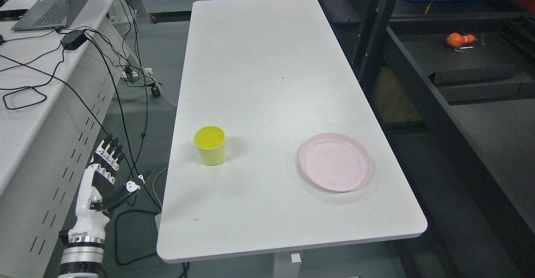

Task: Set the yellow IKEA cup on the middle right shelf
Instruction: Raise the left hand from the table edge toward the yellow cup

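While the left hand (pixel 104 169) is held low beside the surface's (pixel 267 81) left edge, its fingers (pixel 109 149) are seen spread and empty, well apart from the yellow cup (pixel 210 145). The cup is stood upright near that left edge, mouth upward, long axis vertical. A pink plate (pixel 335 161) is laid flat toward the right edge, well apart from it. Bare surface is left between and behind them. Dark shelving (pixel 459 60) is seen to the right.
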Robot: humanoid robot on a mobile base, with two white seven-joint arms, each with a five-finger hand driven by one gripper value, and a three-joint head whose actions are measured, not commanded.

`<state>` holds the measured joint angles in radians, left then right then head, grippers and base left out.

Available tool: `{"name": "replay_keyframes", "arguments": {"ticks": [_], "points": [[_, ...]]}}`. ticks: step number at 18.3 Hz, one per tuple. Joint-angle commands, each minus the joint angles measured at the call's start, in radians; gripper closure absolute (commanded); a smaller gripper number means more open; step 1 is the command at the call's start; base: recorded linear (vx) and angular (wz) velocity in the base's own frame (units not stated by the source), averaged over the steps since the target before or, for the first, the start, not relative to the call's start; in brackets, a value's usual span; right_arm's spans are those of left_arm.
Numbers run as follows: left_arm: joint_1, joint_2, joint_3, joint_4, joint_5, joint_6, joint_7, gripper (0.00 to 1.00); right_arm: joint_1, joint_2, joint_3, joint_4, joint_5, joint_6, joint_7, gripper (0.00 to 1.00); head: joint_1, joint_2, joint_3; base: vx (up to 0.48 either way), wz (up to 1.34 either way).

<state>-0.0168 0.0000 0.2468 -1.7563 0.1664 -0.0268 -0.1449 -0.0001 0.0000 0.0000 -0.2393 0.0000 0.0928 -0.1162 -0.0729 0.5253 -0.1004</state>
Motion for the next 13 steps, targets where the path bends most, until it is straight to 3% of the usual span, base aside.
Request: {"name": "replay_keyframes", "arguments": {"ticks": [1, 7, 10, 13], "points": [[0.006, 0.017, -0.012, 0.0, 0.001, 0.001, 0.001, 0.01, 0.014, -0.017, 0.017, 0.0, -0.025, 0.001, 0.0, 0.01, 0.0, 0.0, 0.0, 0.055, 0.04], [0.008, 0.017, -0.001, 0.001, 0.007, -0.008, 0.001, 0.01, 0.014, -0.017, 0.017, 0.0, -0.025, 0.001, 0.0, 0.01, 0.0, 0.0, 0.0, 0.101, 0.01], [0.008, 0.017, -0.039, 0.011, 0.192, -0.009, -0.011, 0.02, 0.014, -0.017, 0.017, 0.0, -0.025, 0.001, 0.0, 0.01, 0.0, 0.0, 0.0, 0.126, 0.01], [-0.003, 0.017, -0.07, 0.075, 0.211, -0.01, -0.03, 0.02, 0.014, -0.017, 0.017, 0.0, -0.025, 0.001, 0.0, 0.01, 0.0, 0.0, 0.0, 0.086, 0.01]]}}
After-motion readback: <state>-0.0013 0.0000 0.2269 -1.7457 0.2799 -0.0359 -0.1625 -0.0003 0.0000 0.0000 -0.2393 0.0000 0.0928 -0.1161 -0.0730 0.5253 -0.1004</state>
